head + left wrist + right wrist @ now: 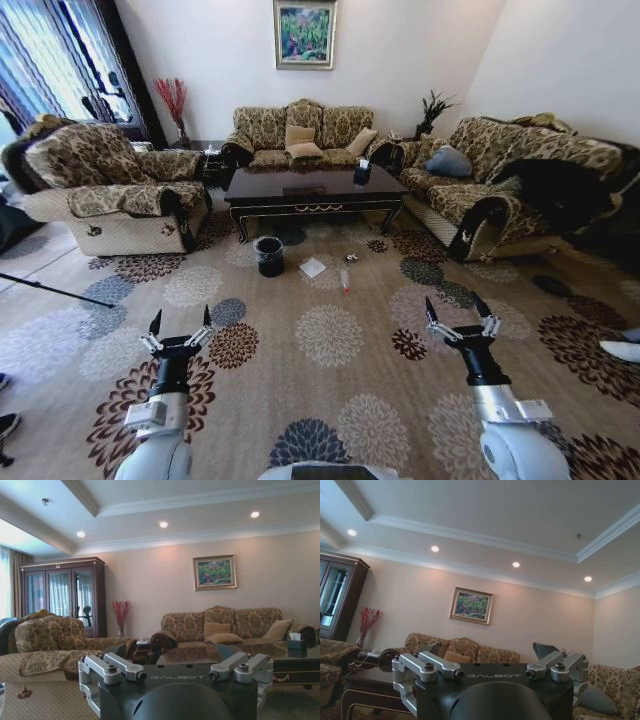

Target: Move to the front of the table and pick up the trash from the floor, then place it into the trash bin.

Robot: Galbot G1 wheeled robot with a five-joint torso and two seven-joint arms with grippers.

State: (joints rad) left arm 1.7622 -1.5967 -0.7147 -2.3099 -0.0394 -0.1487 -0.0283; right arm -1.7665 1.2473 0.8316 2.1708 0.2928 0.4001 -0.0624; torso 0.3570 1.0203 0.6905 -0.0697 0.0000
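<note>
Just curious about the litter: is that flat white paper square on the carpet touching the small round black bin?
Apart. In the head view, the flat white paper square lies beside the small round black bin, with a strip of patterned carpet plainly showing between them.

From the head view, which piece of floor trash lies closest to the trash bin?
The flat white paper square, just right of the trash bin; the bottle and wrapper lie farther right.

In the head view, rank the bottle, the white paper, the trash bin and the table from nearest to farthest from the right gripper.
From the right gripper:
1. Bottle, on the carpet ahead, to its left.
2. White paper, just beyond, further left.
3. Trash bin, further left still, by the table's front.
4. Table, behind all three.
</note>
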